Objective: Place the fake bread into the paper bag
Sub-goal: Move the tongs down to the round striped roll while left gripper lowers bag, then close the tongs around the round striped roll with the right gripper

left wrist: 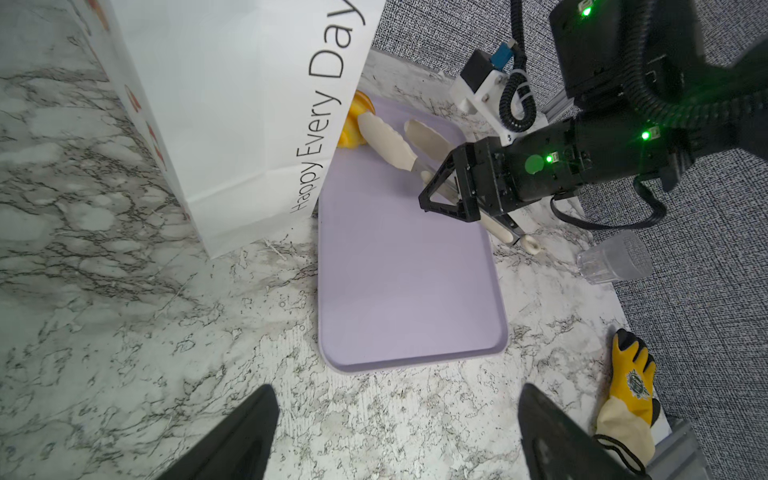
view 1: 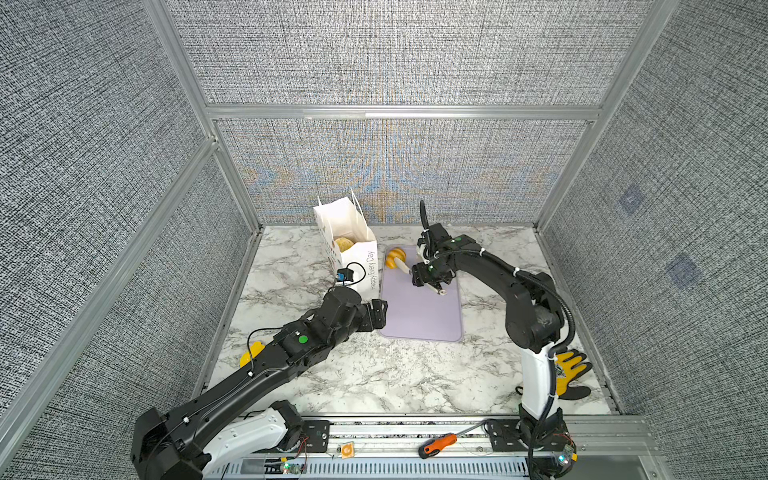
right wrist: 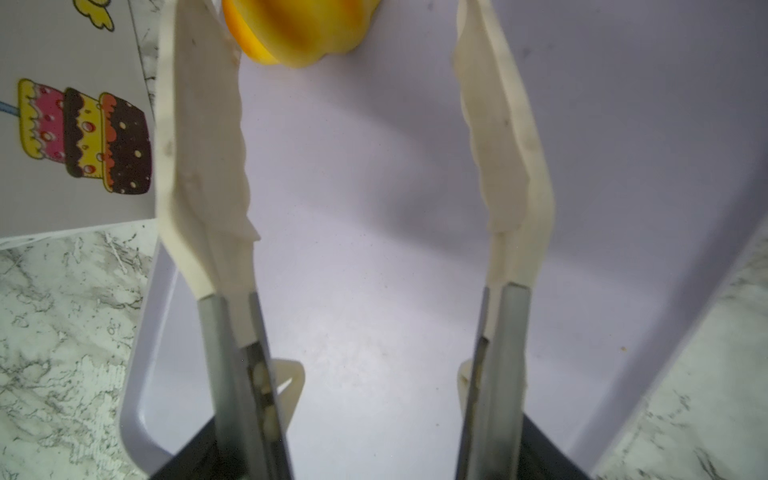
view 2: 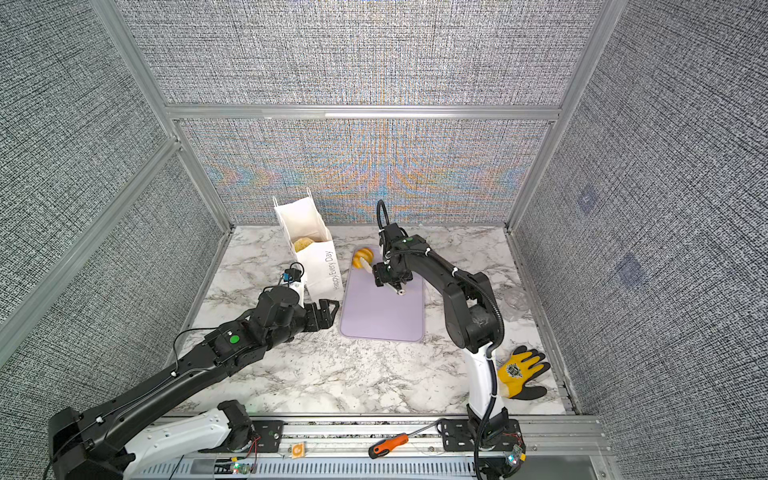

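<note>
Two pieces of the fake bread show. One (view 1: 344, 244) lies low inside the paper bag (view 1: 362, 270), seen through its open mouth. The other (view 2: 360, 258) lies on the lilac tray (view 1: 419, 316) at its far left corner, and the rest of the tray is bare. The bag stands upright on the desk (view 1: 374, 374) just beside the tray's left edge, long axis vertical and mouth upward, with its "Happy Every Day" side turned toward the desk's near edge. The long axis of the piece on the tray cannot be told: a tong arm covers part of it from above, and both wrist views show only part of it. The right gripper (view 1: 424, 279) hangs over the tray's far half, clamped on cream tongs (left wrist: 386, 141) that point at that far left corner. The tongs are spread wide. In the right wrist view the bread (right wrist: 299, 29) sits at their tips, close against one arm and clear of the other. The left gripper (left wrist: 397, 388) hovers off the tray's near left corner, jaws wide apart and holding nothing. A yellow-and-black glove (view 2: 521, 370) lies well to the tray's near right.
</note>
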